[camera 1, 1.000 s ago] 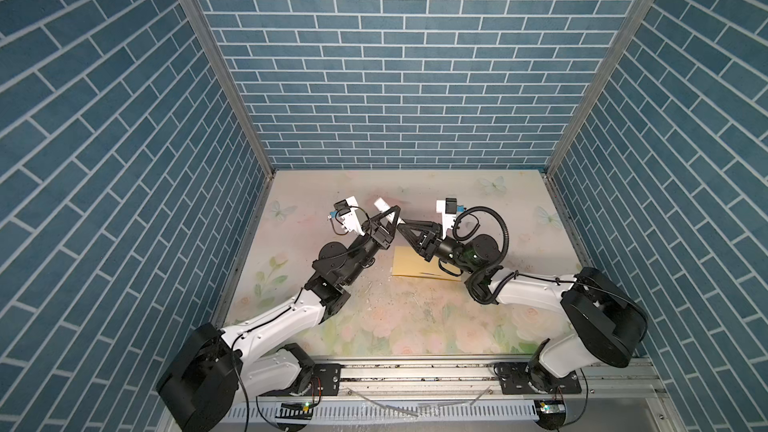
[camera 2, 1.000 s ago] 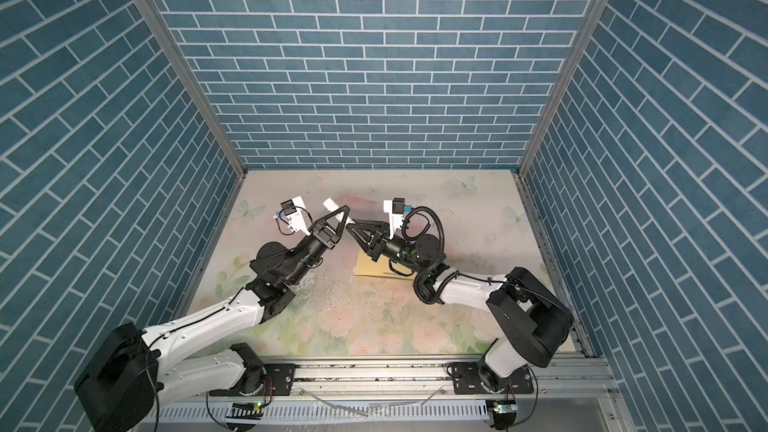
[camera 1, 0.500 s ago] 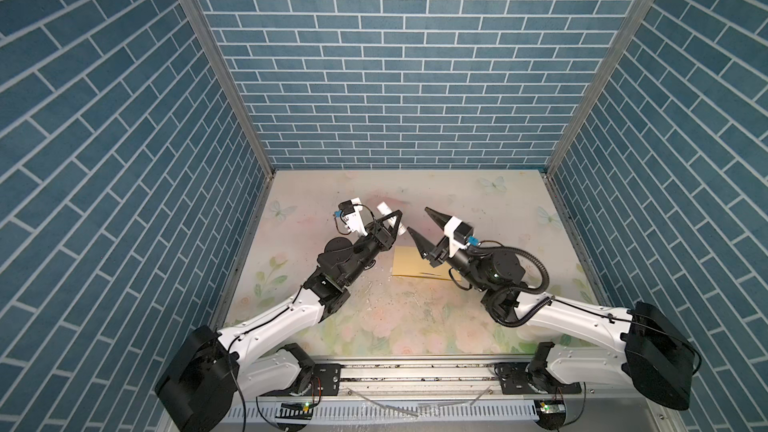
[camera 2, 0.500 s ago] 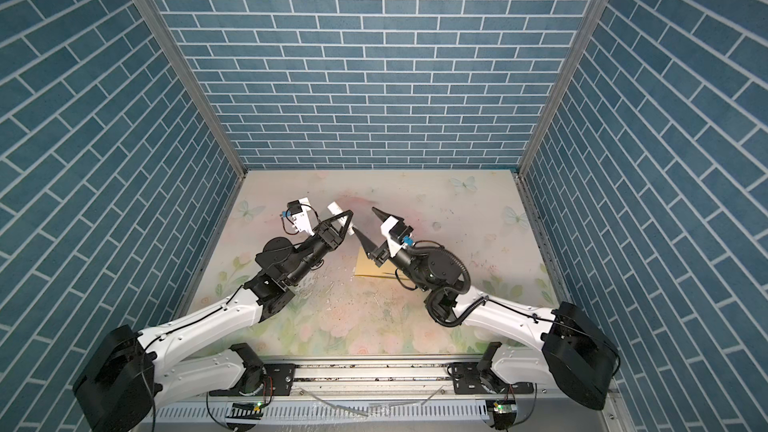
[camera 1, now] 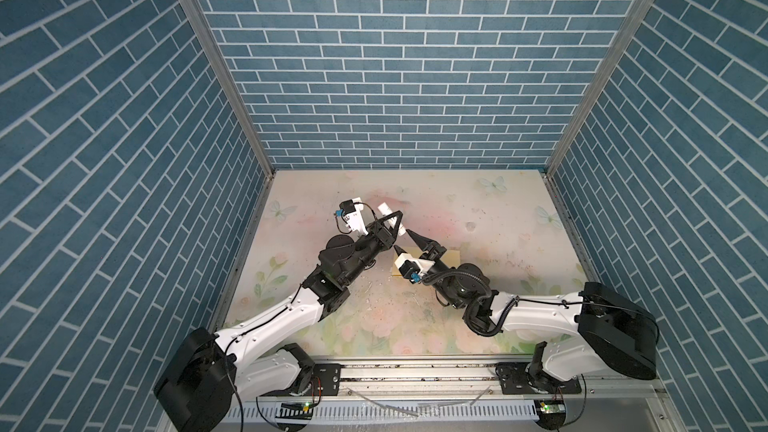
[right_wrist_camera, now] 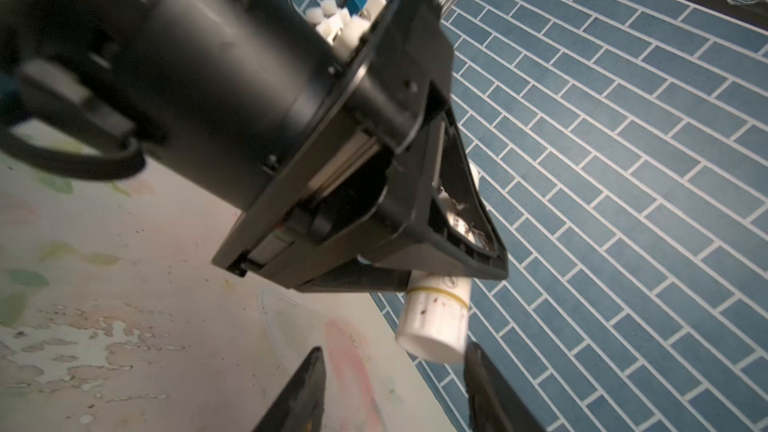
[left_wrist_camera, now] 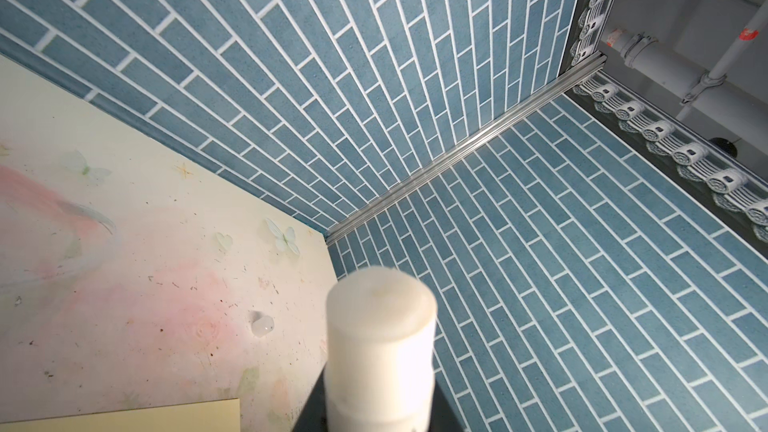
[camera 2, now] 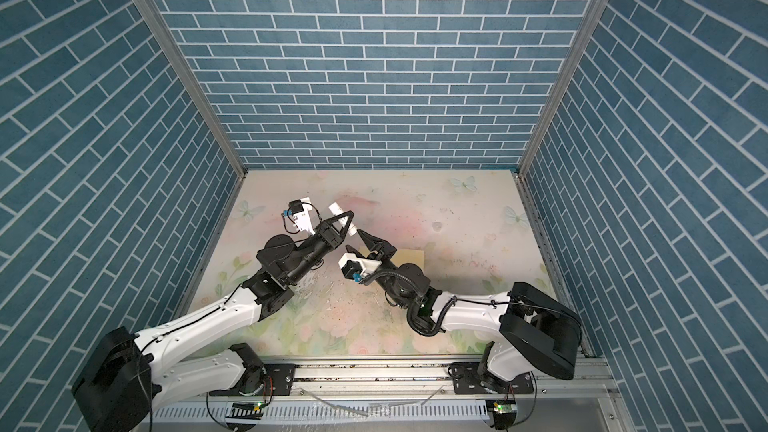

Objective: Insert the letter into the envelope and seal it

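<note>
White plastic, the glue stick [camera 1: 383, 208] is being pinched crosswise in the left gripper [camera 1: 397, 222], which is holding it up off the floral table [camera 1: 478, 209]. The right gripper [camera 1: 403, 240] is hovering with its fingers spread just beside the tube's lower end, not clamping it. The yellow envelope [camera 1: 451, 257] is lying flat on the table underneath, and the right arm's wrist is hiding part of it.

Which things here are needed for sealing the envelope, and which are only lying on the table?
For the job: envelope; glue stick, held in the left tool; right tool, open beside it. No letter in view.
Just lying about: small clear bit; specks on the table.
</note>
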